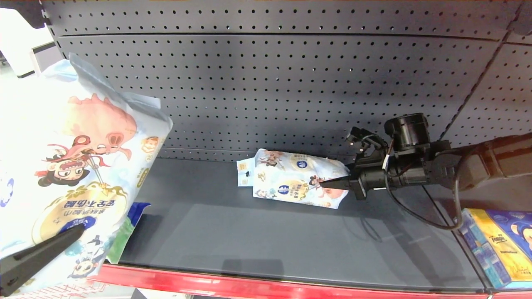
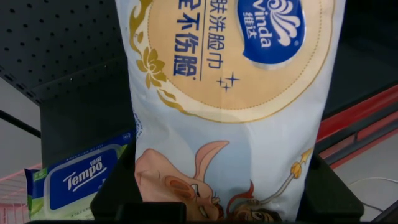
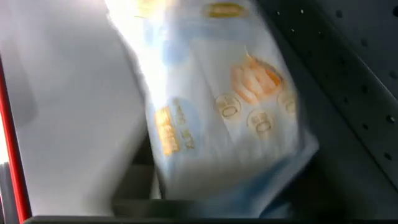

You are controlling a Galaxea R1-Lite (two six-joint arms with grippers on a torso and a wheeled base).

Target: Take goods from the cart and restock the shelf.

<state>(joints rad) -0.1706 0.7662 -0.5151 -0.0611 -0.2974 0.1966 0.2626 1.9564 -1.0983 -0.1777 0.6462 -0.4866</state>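
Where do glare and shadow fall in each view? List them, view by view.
Head view: the held pack is washed out white along its upper left and shades the shelf deck beside it; a pale sheen lies mid-deck. Left wrist view: that pack is evenly lit against a dark shelf. Right wrist view: strong glare whitens the deck beside the lying pack.

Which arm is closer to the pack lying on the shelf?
Right. The right end effector is at one end of the pack; the left end effector is far off, holding another pack.
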